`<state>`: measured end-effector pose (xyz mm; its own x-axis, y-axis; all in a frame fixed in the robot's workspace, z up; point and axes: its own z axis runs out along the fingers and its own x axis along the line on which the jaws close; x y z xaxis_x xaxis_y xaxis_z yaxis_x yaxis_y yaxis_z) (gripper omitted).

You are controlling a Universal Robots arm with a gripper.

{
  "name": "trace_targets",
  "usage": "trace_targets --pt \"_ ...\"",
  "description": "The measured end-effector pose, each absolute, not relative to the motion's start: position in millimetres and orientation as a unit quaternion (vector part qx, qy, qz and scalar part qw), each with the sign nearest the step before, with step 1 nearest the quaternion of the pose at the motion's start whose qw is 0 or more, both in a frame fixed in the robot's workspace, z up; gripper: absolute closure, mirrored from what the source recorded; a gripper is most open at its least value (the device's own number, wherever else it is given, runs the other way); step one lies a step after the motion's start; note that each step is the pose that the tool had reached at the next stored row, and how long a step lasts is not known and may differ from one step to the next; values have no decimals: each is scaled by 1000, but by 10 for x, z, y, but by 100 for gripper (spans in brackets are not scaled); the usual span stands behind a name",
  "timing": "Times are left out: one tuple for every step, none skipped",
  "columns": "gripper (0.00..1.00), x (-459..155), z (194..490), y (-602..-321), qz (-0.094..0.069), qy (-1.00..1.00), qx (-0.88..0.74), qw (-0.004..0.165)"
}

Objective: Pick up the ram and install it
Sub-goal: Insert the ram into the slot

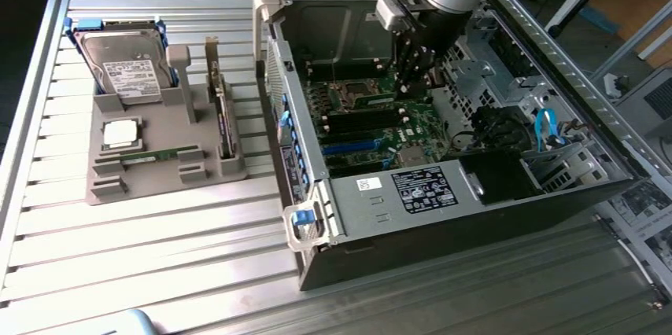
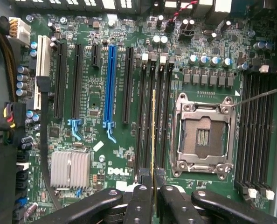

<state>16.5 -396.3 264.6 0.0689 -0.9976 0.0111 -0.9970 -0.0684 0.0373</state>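
We see the gripper (image 2: 153, 186) clamped on the ram (image 2: 153, 135), held edge-on over the slots just beside the CPU socket (image 2: 203, 135). Pickup done; seating not yet.

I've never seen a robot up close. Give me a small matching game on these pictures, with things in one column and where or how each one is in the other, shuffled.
Things:
1. the ram
2. hard drive
3. CPU socket
4. heatsink

Descriptions:
A. a finned silver block
B. empty, with nothing seated in it
C. resting on the grey holder
D. pinched edge-on in the gripper, above the black memory slots

Pairs: 1-D, 2-C, 3-B, 4-A
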Motion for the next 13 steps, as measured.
trace_targets --pt "87 153 2642 -3963 -9 -682 731 17" --pt "87 142 2639 -3963 -9 -682 731 17" --pt "87 127 2634 -3963 -9 -682 731 17" --pt "87 114 2627 -3963 -9 -682 731 17" --pt "87 106 2621 -3963 -9 -683 730 17" --pt "87 98 2615 -3963 -9 -684 729 18" --pt "87 93 2608 -3963 -9 -685 728 18" --pt "87 91 2602 -3963 -8 -687 726 18" --pt "87 89 2594 -3963 -8 -690 724 18" --pt "87 87 2586 -3963 -8 -692 721 18" --pt "87 87 2580 -3963 -8 -695 719 18" --pt "87 85 2573 -3963 -8 -697 717 19" --pt "87 83 2565 -3963 -7 -699 714 19"
